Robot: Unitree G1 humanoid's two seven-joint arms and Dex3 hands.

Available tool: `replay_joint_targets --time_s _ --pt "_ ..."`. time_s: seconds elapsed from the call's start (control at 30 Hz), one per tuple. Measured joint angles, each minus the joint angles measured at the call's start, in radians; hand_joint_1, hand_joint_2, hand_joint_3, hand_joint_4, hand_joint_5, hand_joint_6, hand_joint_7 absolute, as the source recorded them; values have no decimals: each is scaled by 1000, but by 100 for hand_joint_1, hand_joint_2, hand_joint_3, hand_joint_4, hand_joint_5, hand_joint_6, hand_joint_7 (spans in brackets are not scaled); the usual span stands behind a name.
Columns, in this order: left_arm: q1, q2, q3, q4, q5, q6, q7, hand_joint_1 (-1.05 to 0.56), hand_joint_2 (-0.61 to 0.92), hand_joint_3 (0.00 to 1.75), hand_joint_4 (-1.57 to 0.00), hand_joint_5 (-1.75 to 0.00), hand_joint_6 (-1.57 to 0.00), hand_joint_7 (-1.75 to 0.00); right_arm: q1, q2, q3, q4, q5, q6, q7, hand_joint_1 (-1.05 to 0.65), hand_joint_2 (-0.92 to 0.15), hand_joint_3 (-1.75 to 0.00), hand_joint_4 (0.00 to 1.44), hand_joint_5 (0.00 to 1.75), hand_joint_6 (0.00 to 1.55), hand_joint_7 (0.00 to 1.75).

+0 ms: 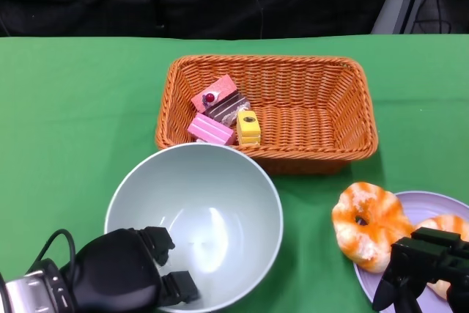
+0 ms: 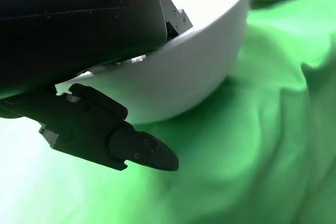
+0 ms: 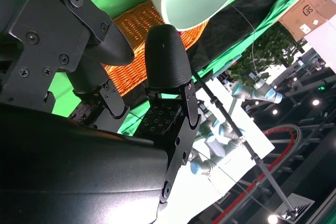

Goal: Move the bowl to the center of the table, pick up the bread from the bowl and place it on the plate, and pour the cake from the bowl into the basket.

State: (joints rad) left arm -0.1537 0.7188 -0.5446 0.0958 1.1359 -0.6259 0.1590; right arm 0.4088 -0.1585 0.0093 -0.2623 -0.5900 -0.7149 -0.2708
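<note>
The pale green bowl [image 1: 212, 210] stands empty at the table's near middle, just in front of the wicker basket [image 1: 308, 108]. Several cake pieces [image 1: 223, 119] lie in the basket's left end. My left hand [image 1: 128, 273] is open at the bowl's near rim, with fingers inside and one finger [image 2: 131, 148] outside under the wall of the bowl [image 2: 194, 66]. An orange-and-white ring of bread [image 1: 368, 221] sits on the left edge of the purple plate [image 1: 432, 207], and a second piece [image 1: 448, 226] lies to its right. My right hand [image 1: 429, 269] hovers over the plate's near side, its fingers [image 3: 165, 56] closed and holding nothing.
Green cloth covers the table, wrinkled beside the bowl in the left wrist view. The basket's right half holds nothing. The plate runs off the picture's right edge. A black backdrop hangs behind the table's far edge.
</note>
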Motion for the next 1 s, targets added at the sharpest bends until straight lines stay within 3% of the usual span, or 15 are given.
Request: replay_joint_targets --time_s 0.1,0.23,0.57,0.73,0.87,1.0 --pt "69 28 56 -145 -68 60 -150 -76 92 20 -2 -17 -4 -3 -3 0 0 0 -3 0 0 2 -8 -175 100 167 95 145" --pt "132 51 148 -295 -157 107 -253 -88 92 28 0 -1 0 0 -6 0 1 0 -1 0 0 3 -8 -175 100 166 94 144" --pt "192 81 315 -389 -284 56 -274 -86 92 28 -7 -4 -5 -2 -28 -1 1 24 11 -4 1 2 -9 -175 100 166 95 145" --pt "203 74 384 -375 -347 -27 -213 -81 92 24 -24 -13 -22 -8 -38 -6 5 32 34 -5 23 4 -8 -175 101 166 96 144" --pt "216 38 417 -328 -465 -116 -160 -72 92 29 -32 -17 -29 -8 -47 -11 11 38 71 -6 53 5 -7 -175 101 164 96 143" --pt "249 -49 423 -260 -637 -172 -138 -59 92 31 -42 -22 -40 -9 -53 -20 21 38 112 -7 88 7 -6 -175 102 160 97 140"
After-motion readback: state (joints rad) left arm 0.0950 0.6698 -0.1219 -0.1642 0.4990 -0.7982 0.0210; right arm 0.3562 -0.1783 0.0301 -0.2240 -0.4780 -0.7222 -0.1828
